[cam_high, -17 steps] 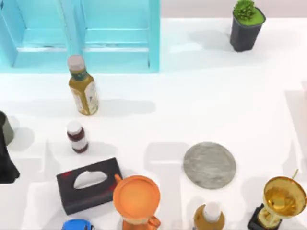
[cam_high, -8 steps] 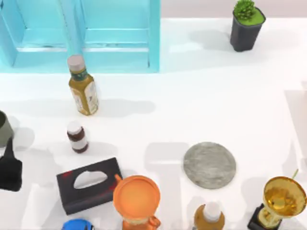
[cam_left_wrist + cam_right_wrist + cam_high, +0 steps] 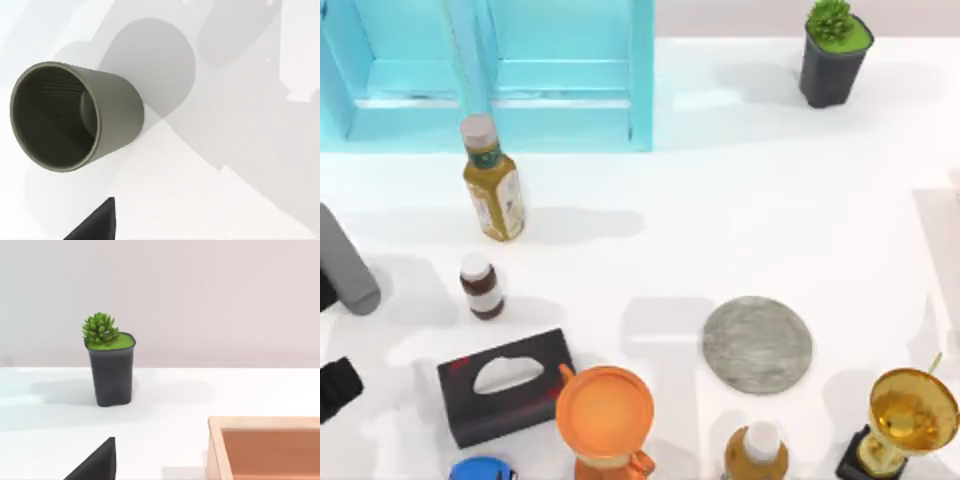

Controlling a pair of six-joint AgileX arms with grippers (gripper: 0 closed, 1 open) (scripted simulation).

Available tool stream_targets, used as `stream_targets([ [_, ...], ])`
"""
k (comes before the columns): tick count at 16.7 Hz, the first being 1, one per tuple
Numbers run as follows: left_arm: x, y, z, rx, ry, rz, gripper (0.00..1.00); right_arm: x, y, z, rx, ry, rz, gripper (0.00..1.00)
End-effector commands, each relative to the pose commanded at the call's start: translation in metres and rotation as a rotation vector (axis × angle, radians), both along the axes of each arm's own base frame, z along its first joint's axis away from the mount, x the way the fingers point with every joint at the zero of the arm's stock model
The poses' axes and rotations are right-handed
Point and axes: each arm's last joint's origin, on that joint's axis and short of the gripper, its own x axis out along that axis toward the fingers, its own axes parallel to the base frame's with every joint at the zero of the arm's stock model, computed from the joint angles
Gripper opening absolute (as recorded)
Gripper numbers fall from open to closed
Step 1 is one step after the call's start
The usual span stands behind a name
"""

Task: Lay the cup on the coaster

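The grey-green cup (image 3: 348,262) is at the table's far left edge and stands upright, hidden in the top view behind a grey part of my left gripper. In the left wrist view I look into the open mouth of the cup (image 3: 70,115), with its shadow behind it. Black parts of my left gripper (image 3: 334,385) show at the left edge, in front of and beside the cup. I cannot tell whether it holds the cup. The round mottled grey coaster (image 3: 757,344) lies bare at front centre-right. A black part of my right gripper (image 3: 95,464) is in the right wrist view, facing the back wall.
Between cup and coaster stand a tea bottle (image 3: 492,185), a small brown bottle (image 3: 480,286), a black tissue box (image 3: 505,386) and an orange mug (image 3: 605,415). A gold trophy (image 3: 910,415) and another bottle (image 3: 757,452) flank the coaster. A turquoise cabinet (image 3: 560,75) and a potted plant (image 3: 832,55) stand at the back.
The cup has not moved, but a grey part of the left gripper now hides it in the top view. The left gripper's black body has moved toward the table's front.
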Motion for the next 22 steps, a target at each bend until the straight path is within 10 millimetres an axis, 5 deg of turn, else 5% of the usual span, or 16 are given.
stream_targets([
  [5,0.062,0.009,0.004,0.128,0.338,-0.317,1.00,0.000,0.000,0.000,0.000,0.000,0.000,1.00],
  [11,0.122,0.030,0.020,0.160,0.483,-0.544,1.00,0.000,0.000,0.000,0.000,0.000,0.000,1.00],
  [16,0.143,0.044,0.041,0.173,0.476,-0.600,1.00,0.000,0.000,0.000,0.000,0.000,0.000,1.00],
  [22,0.146,0.046,0.044,0.175,0.473,-0.604,1.00,0.000,0.000,0.000,0.000,0.000,0.000,1.00],
])
